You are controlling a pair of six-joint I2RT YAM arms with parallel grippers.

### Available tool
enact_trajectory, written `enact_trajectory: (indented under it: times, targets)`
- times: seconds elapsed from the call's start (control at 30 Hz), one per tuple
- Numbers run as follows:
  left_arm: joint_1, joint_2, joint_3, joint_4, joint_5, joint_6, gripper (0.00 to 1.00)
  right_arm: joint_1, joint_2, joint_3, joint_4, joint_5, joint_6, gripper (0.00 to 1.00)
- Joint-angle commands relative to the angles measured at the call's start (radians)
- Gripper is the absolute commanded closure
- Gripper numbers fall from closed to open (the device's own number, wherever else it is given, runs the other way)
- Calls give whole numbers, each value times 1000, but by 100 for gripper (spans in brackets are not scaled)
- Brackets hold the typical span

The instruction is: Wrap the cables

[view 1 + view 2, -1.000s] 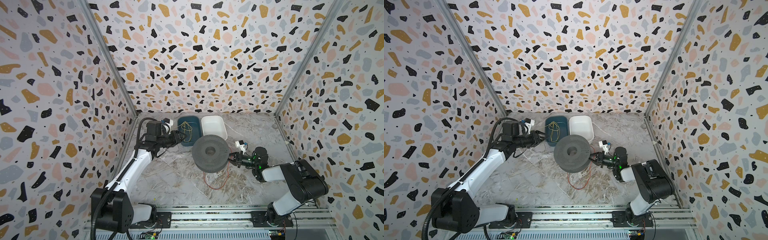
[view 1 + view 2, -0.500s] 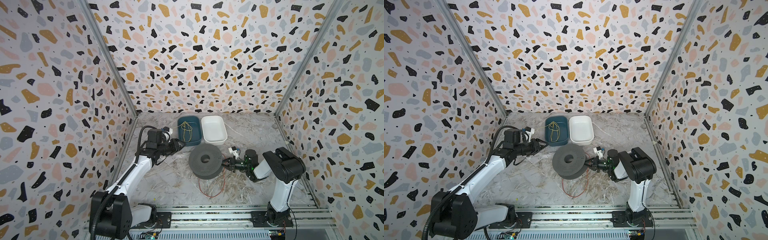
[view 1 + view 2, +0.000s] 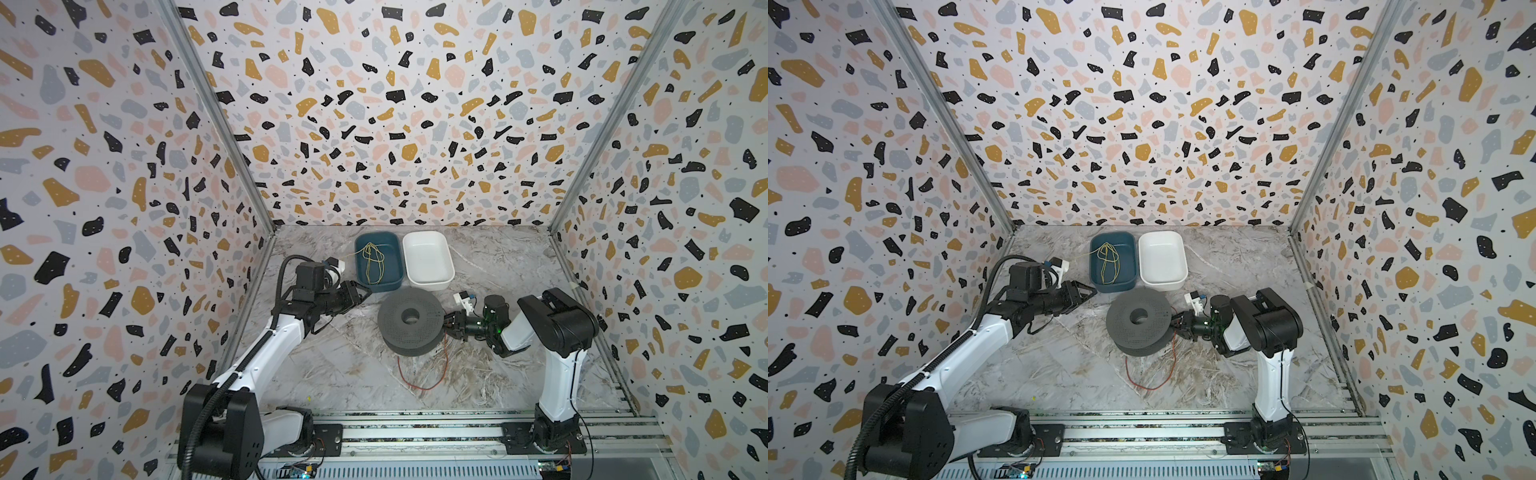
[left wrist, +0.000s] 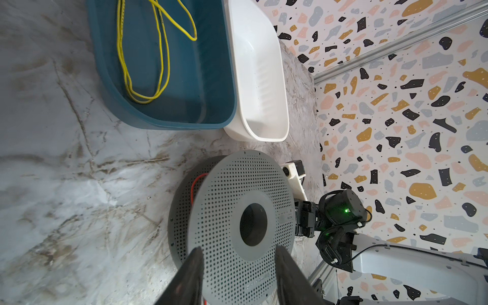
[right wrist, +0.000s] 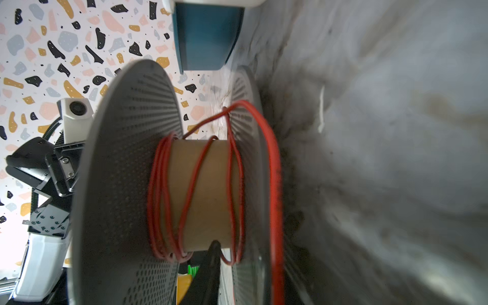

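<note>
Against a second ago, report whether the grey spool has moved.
Yes. In a top view the grey spool has shifted toward the camera, off the near rim of the white tray that it overlapped.

A back wall (image 3: 395,104), a left wall (image 3: 83,208) and a right wall (image 3: 685,208) close the cell in, all white with a terrazzo scatter of black, ochre, pink and grey chips. Bare aluminium posts (image 3: 216,120) run up both back corners. The table (image 3: 353,374) is grey-white marble print, scuffed brown in places. A slotted metal rail (image 3: 415,432) crosses its near edge. The light is soft and even.
</note>
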Motion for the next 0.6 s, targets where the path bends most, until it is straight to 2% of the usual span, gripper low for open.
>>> enact_trajectory:
  times: [0.0,0.17,0.3,0.43,0.57]
  targets:
    - [0,-29,-33,19,3,6,55,-15,-62,14,-190,27,-123,59]
    - [-7,-70,-96,15,-33,-10,55,-34,-186,14,-460,73,-263,46]
    - [-56,-113,-167,67,-72,-72,54,-59,-274,17,-671,101,-381,32]
    - [-99,-144,-219,100,-103,-115,54,-86,-329,5,-826,111,-480,29]
    - [-104,-188,-244,98,-129,-131,54,-94,-440,-30,-970,176,-570,29]
